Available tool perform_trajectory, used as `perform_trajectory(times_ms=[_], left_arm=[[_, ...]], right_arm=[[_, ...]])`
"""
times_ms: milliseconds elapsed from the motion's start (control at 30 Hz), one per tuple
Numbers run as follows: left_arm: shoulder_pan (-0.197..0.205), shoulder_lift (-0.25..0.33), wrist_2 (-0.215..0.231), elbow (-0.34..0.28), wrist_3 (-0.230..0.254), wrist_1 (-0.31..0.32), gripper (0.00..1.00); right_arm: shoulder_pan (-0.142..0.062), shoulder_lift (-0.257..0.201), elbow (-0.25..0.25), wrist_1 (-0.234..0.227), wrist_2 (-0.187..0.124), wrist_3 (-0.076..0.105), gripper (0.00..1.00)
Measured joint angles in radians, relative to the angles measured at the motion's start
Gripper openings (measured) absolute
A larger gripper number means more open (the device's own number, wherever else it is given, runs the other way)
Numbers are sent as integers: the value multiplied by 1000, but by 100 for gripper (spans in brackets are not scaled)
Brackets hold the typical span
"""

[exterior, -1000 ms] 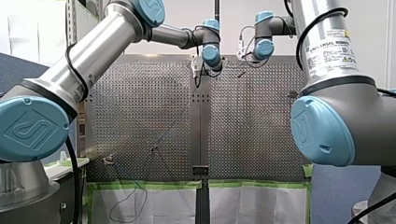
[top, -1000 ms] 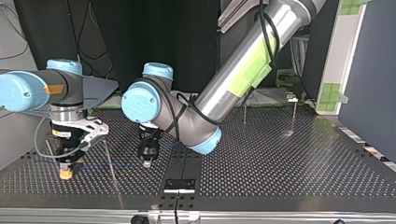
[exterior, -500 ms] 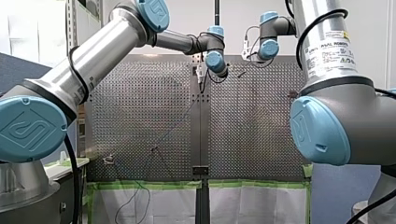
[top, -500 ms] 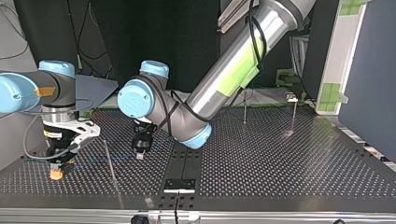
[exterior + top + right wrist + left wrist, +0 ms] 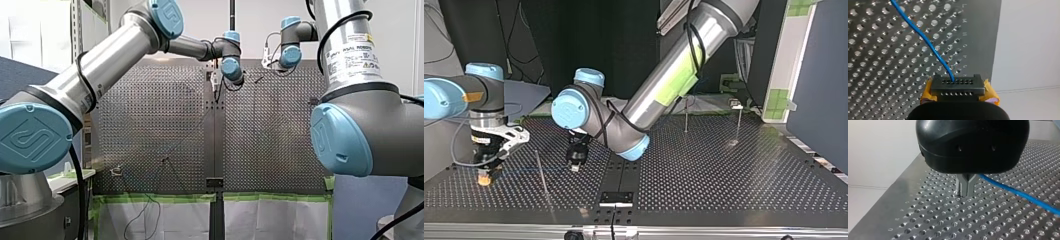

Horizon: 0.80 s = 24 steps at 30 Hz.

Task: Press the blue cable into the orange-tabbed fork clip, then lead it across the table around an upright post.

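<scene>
- Near the left edge of the table (image 5: pixel 724 192) in the top view, my right gripper (image 5: pixel 484 178) points straight down. Its yellow-orange pads sit low over the perforated surface, and I cannot tell whether they touch it.
- Seen from the right wrist view, that gripper's fingers are closed together. The blue cable (image 5: pixel 1020 194) crosses the table ahead of them and ends in their grip.
- Just to the right in the top view, a thin upright post (image 5: pixel 541 172) stands between the two grippers, closer to the table's near edge than they are. The cable shows there as a faint blue line low over the table, running from one gripper to the other. It crosses the post, but I cannot tell on which side.
- Right of that post, short of the table's middle, my left gripper (image 5: pixel 574 168) hangs point-down. Its arm comes in at the top right and reaches past the middle.
- From the left wrist view, its metal fingers are pressed together with their tips above the table's surface. The cable comes out at their side and slants away low over the holes, so the pincer is closed on the cable.
- Toward the table's far right corner in the top view, a second post (image 5: pixel 685 120) and a third post (image 5: pixel 739 124) stand upright, well apart from the grippers. A small fixture (image 5: pixel 735 104) sits on top of the third post, too small to make out.
</scene>
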Motion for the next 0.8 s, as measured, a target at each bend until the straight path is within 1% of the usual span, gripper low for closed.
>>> perform_trajectory(times_ms=[167, 333, 400, 600, 800], left_arm=[[7, -3, 12, 2, -16, 2, 0], [13, -4, 14, 0, -21, 3, 0], [14, -5, 14, -1, -23, 4, 0], [15, -28, 12, -2, -24, 0, 0], [16, -48, 8, -2, -27, -1, 0]], right_arm=[[-4, 3, 9, -1, 2, 3, 0], [-11, 6, 30, -6, 5, 16, 0], [-14, 7, 40, -8, 5, 18, 0], [-21, 10, 72, -14, 7, 23, 0], [-24, 33, 105, -16, 4, 24, 0]])
